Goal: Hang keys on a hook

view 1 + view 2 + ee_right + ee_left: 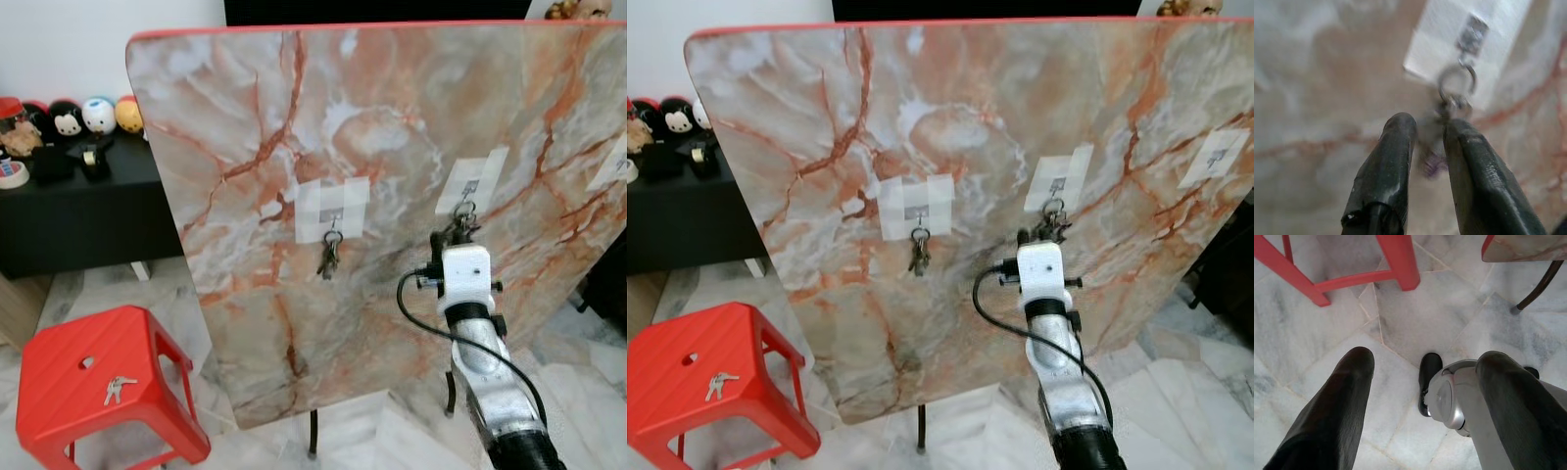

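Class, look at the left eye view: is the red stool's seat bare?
No: a small bunch of keys lies on the red stool seat, beside its round hole.

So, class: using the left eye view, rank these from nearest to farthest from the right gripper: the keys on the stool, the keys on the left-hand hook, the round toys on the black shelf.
From the right gripper:
1. Hook keys, to its left on the board.
2. Stool keys, low left.
3. Toys, far upper left.

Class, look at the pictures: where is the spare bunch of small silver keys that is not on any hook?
The small silver keys lie on top of the red plastic stool, on the robot's left, in front of the upright marble-patterned board.
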